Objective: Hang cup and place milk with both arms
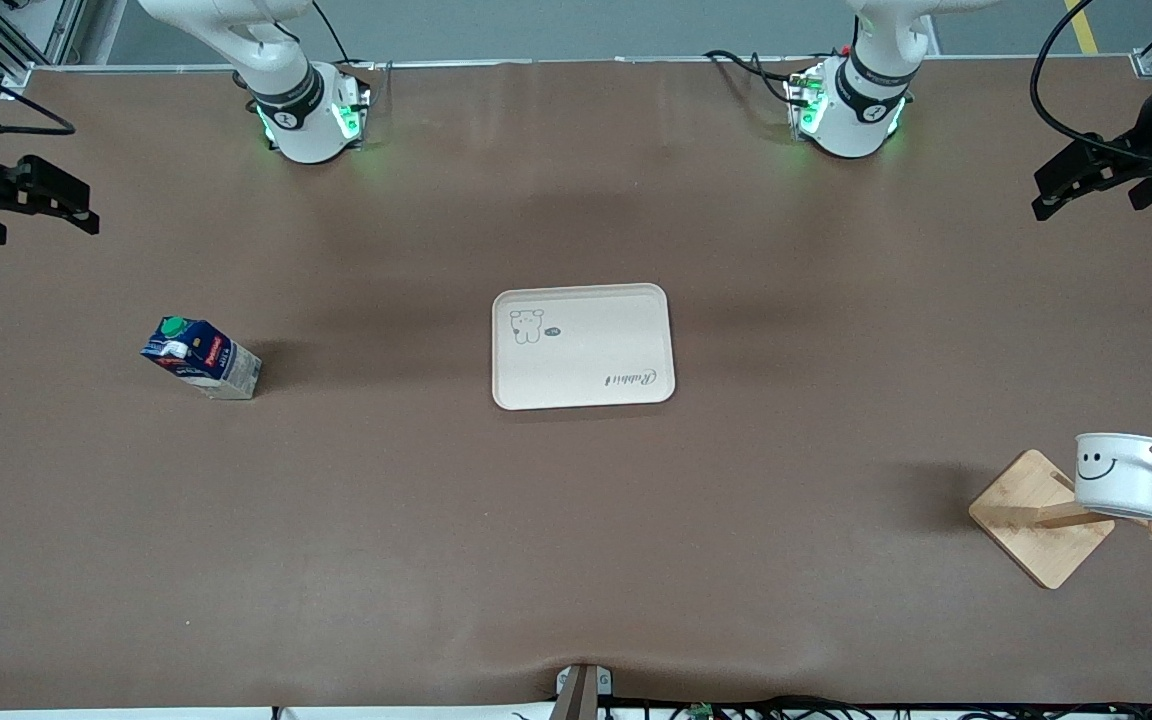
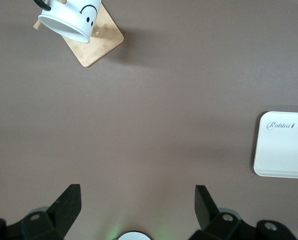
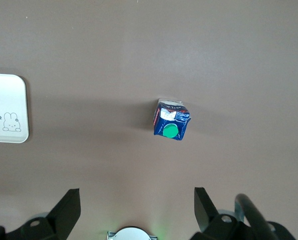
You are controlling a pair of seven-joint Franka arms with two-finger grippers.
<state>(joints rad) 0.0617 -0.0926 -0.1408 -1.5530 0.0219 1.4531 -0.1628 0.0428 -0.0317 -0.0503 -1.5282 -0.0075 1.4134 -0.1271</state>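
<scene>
Nearest the front camera, at the lower right of the front view, one wooden stand is sitting on the brown table, and we are seeing one cup hanging on its peg by the black handle, smiley face showing. One cream tray is lying at the middle of the frame with nothing on it. One milk is standing at the middle left, toward the right arm's end of the table, well apart from the tray, its green cap up.

We are counting two arms, both waiting high at the table's ends. At the upper left edge of the front view the right gripper is hovering with its jaws spread and nothing between them. At the upper right edge the left gripper is hovering likewise, jaws spread and holding nothing.
</scene>
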